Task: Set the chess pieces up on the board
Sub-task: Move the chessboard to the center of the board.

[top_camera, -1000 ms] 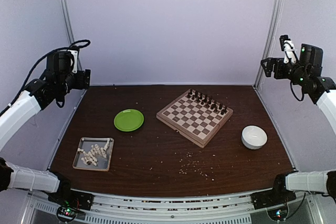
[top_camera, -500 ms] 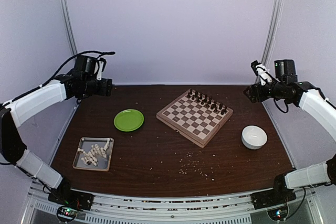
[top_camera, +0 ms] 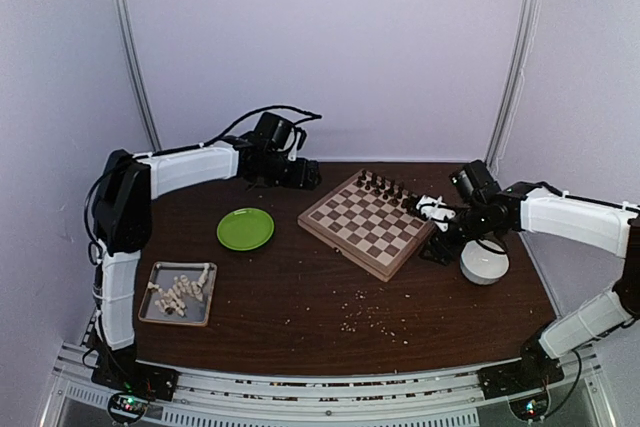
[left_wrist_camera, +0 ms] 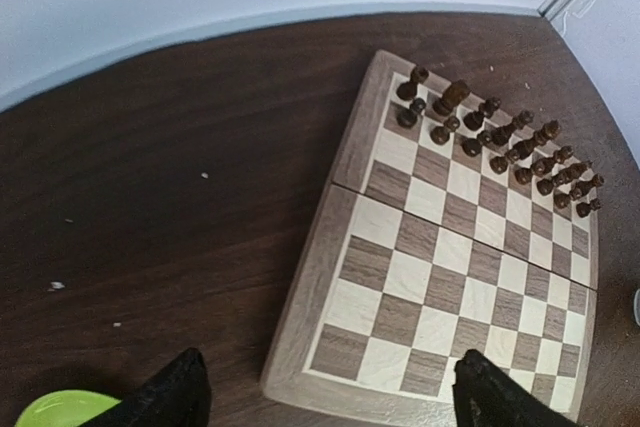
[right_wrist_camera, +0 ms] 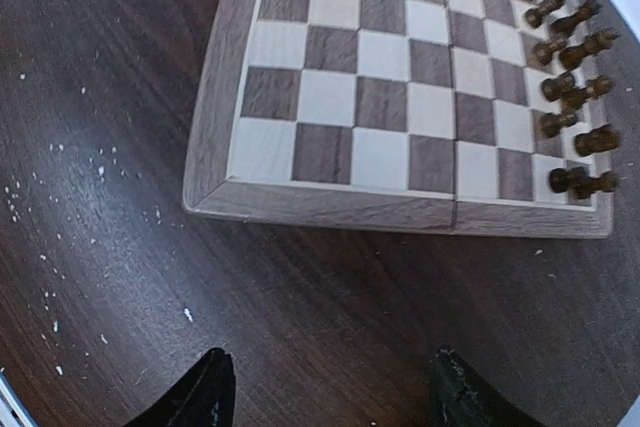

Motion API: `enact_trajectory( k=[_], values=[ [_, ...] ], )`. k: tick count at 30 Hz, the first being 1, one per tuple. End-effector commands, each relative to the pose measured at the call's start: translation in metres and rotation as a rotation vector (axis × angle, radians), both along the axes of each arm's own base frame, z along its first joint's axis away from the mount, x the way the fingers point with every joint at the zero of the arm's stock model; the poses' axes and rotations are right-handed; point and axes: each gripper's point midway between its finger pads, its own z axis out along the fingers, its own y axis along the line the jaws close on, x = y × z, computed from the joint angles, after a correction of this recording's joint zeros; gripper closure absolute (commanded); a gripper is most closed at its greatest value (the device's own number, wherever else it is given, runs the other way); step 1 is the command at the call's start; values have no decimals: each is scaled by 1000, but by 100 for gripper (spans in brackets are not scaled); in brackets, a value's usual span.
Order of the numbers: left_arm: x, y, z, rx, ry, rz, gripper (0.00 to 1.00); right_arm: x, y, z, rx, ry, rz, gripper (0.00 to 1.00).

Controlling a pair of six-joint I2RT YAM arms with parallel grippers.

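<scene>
Lying in the lower left of the top view, a silver tray (top_camera: 175,322) is holding a small heap of cream-white chess pieces (top_camera: 178,293). They are all piled together inside it, and some are lying on their sides. Up and to the right of the tray, a green plate (top_camera: 245,229) is sitting flat on the dark table (top_camera: 300,287). A white bowl (top_camera: 484,261) is sitting at the right of the frame, and I cannot tell what is inside it.

The board (top_camera: 365,227) is lying in the middle of the frame, turned like a diamond. The dark chess pieces (top_camera: 398,193) are standing in two rows along its upper right edge. Pale crumbs (top_camera: 375,319) are lying on the table below the board.

The left gripper (left_wrist_camera: 327,362) is hanging by the board's upper left side, near the back wall. Its two fingers are standing wide apart and are holding nothing. The right gripper (right_wrist_camera: 331,359) is hanging low by the board's right corner, just beside the bowl. Its fingers are standing apart too, and nothing is sitting between them.
</scene>
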Motion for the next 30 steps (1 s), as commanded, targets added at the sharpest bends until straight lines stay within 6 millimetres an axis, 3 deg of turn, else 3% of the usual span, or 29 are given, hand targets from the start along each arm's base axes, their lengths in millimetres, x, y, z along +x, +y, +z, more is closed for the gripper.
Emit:
enact_trajectory(
  k=[1, 6, 13, 15, 16, 27, 28, 30],
  values=[
    [14, -36, -18, -124, 71, -22, 9, -6, 7, -29, -47, 73, 39, 35],
    [31, -54, -47, -159, 117, -8, 7, -1, 5, -53, -110, 117, 27, 33],
    [36, -50, -70, -166, 161, 2, 7, 11, 19, -70, -113, 202, 29, 22],
    [33, -51, -75, -170, 179, -18, 7, 10, 25, -74, -101, 234, 51, 10],
    [31, -52, -77, -172, 186, -30, 7, 11, 26, -77, -101, 244, 54, 9],
    [-1, -56, -98, -177, 268, -155, 10, 15, 35, -93, -108, 318, 68, 8],
    [-5, -57, -100, -176, 277, -166, 10, 15, 35, -93, -110, 323, 68, 1],
    [-11, -56, -104, -169, 288, -180, 11, 15, 35, -94, -112, 334, 72, 0]
  ],
)
